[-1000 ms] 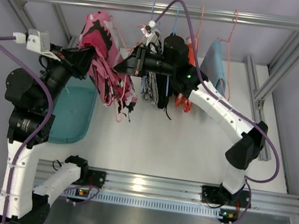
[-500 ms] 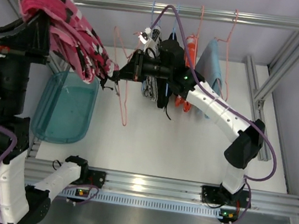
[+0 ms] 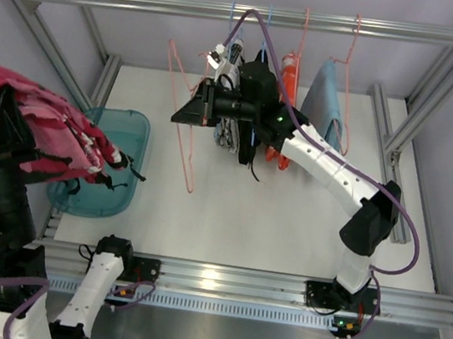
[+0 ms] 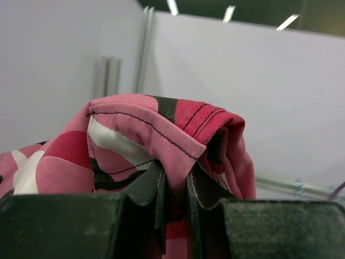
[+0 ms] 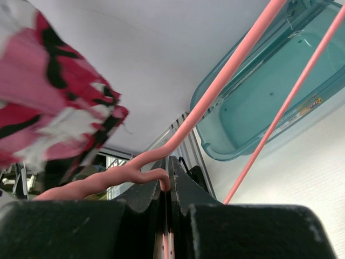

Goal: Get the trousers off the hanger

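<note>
The pink trousers with black-and-white print are off the hanger and bunched at the far left, above the left end of the teal tray. My left gripper is shut on a fold of their pink fabric. My right gripper is shut on the bare pink wire hanger, which is off the rail. In the right wrist view the hanger runs out from between the closed fingers of that gripper. The white trousers with dense black print hang on a blue hanger behind my right arm.
The teal tray lies at the table's left edge and also shows in the right wrist view. An orange item and a light blue cloth hang on further hangers from the top rail.
My left arm has swung left and up with the pink trousers, pulling them fully off the pink hanger. The hanger now hangs bare in my right gripper, which has barely moved.
</note>
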### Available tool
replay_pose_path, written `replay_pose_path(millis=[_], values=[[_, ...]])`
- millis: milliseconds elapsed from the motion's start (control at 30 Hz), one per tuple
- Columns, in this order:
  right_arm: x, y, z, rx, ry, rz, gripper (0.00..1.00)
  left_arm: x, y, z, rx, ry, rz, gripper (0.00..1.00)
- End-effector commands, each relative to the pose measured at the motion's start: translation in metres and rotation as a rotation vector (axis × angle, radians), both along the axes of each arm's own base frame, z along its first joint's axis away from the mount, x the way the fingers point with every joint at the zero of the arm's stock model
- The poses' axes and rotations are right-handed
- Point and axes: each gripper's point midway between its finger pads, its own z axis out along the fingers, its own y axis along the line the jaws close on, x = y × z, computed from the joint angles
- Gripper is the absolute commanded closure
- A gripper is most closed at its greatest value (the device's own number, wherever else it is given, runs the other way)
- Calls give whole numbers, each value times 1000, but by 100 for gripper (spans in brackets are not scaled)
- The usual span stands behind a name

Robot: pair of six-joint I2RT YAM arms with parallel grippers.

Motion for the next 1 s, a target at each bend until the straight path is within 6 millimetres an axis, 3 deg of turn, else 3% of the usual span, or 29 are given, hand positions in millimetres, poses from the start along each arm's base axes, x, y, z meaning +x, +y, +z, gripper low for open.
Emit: replay_pose_path(millis=[0, 167, 367, 633, 833, 967], values=[[-24, -9, 28, 41, -87, 43, 100, -8, 35, -30, 14, 61, 242, 100], [-35, -14, 37, 54, -128, 70, 100, -13, 43, -78, 93, 146, 331, 100], [-45, -21, 39, 55, -157, 94, 100, 6, 57, -129, 149, 286, 435, 100], [-55, -29, 42, 55, -187, 116, 100, 23, 63, -175, 175, 389, 476, 100], [-60, -34, 46, 57, -198, 129, 100, 51, 61, -211, 239, 489, 467, 100], [-66, -39, 48, 57, -211, 139, 100, 88, 45, -243, 322, 547, 381, 100]])
